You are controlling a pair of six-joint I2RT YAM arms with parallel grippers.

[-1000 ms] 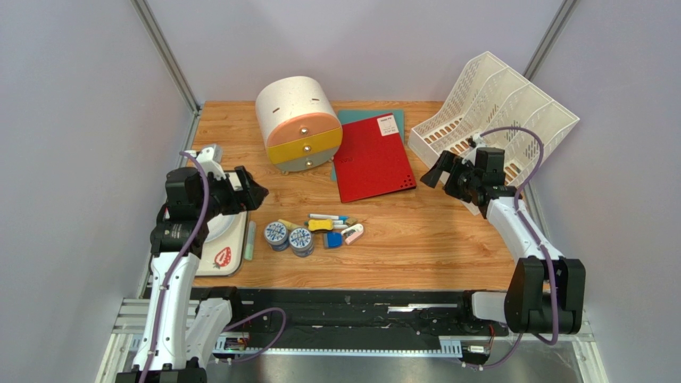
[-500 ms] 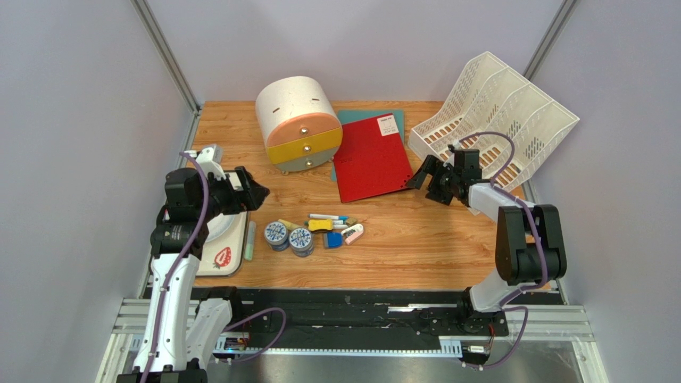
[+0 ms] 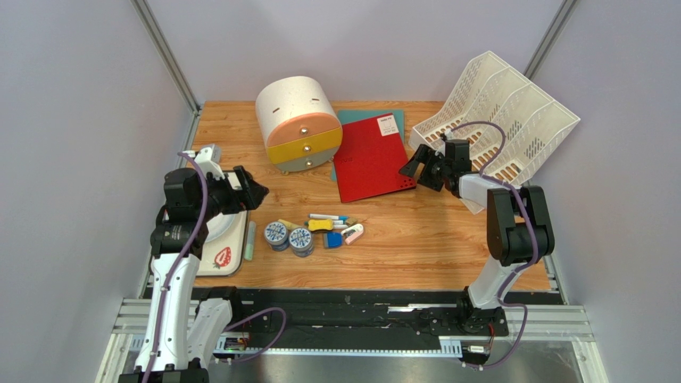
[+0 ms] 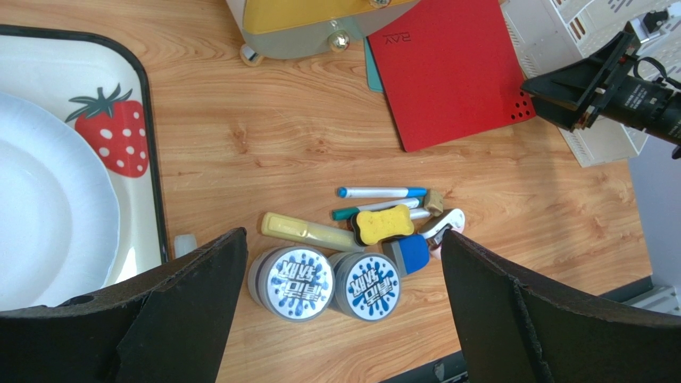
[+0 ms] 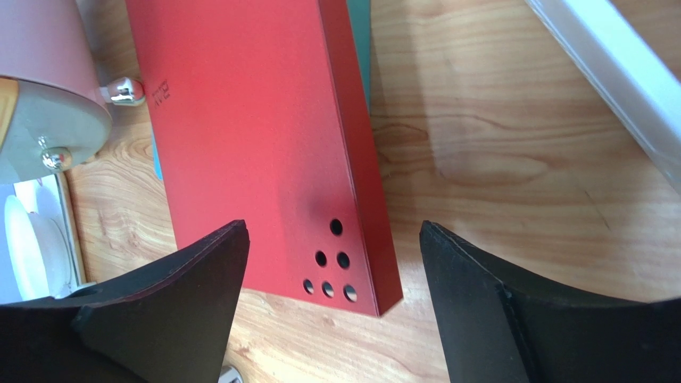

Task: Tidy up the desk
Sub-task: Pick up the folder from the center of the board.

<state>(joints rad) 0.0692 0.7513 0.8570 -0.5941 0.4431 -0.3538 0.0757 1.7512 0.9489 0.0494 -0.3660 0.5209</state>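
Swinging leftward since a second ago, the right gripper (image 3: 409, 166) now sits at the right edge of the red folder (image 3: 372, 159), its elbow folded up at centre right; its jaws stand apart with nothing gripped, and the wrist view shows the folder's punched corner below the gap. Small raised lettering on the folder seems to read "RAY" (its white corner label is too small to read). Two round tins (image 4: 297, 281) at lower centre carry blue splash lids with script I cannot make out. On the desk (image 3: 432, 247), filling mid-frame, the folder overlaps a teal folder (image 3: 352, 118) beside a round drawer unit (image 3: 300, 124); a white file rack (image 3: 511, 112) leans at upper right. Left gripper (image 3: 257, 191), jaws wide and empty, hangs over the strawberry tray (image 4: 112, 136), left of the pens and a yellow eraser (image 4: 386, 224).
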